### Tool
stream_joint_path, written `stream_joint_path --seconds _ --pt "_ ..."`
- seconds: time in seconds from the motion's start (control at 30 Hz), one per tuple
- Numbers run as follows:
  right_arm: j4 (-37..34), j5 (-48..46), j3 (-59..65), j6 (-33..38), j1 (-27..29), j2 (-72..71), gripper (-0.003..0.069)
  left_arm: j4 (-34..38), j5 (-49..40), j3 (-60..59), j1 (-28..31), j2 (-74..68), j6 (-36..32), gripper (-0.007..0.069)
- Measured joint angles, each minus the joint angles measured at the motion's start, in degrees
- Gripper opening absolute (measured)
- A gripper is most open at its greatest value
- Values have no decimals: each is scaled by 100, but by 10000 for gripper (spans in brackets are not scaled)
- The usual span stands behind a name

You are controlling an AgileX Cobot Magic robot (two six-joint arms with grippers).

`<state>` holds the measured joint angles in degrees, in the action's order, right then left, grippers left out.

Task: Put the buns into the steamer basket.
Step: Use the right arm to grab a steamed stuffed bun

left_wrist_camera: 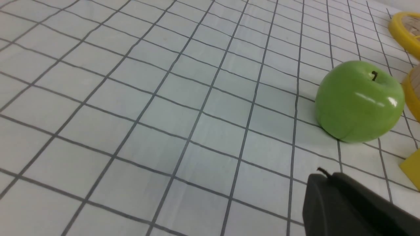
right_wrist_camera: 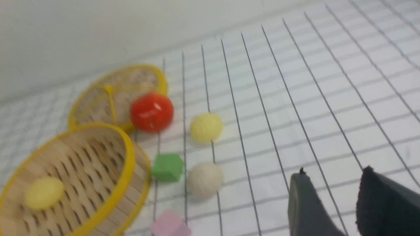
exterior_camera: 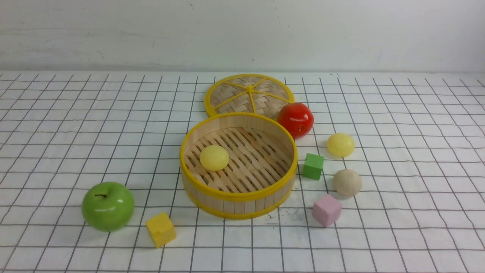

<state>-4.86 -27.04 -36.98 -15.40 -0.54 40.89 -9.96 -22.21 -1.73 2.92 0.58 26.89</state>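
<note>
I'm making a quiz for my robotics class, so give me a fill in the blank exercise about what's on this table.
1. The steamer basket holds exactly ____ bun.
2. A yellow bun and a beige bun lie outside it, on its ____ side.
3. The cube nearest the green apple is ____.
4. The right hand is ____ and holds nothing.
Missing words: one; right; yellow; open.
</note>
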Motion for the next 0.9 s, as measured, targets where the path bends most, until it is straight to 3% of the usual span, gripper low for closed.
stream_joint_path --seconds 0.2,0.37,0.5,0.57,0.7,0.9 --pt "-280 -1 -77 398 0 1041 241 0 0 0 0 0 0 -8" --pt "-1118 -9 -149 959 0 1891 241 0 0 0 0 0 0 -3" --pt "-1548 -898 -726 2170 0 2720 241 0 0 0 0 0 0 -2" --pt "-1577 -1289 -1071 2397 0 3059 241 0 0 0 0 0 0 -2" --pt "-1582 -1882 -1755 2525 -53 3731 241 0 0 0 0 0 0 -2" --pt "-1405 -2040 -2781 2475 -772 4651 241 0 0 0 0 0 0 -2"
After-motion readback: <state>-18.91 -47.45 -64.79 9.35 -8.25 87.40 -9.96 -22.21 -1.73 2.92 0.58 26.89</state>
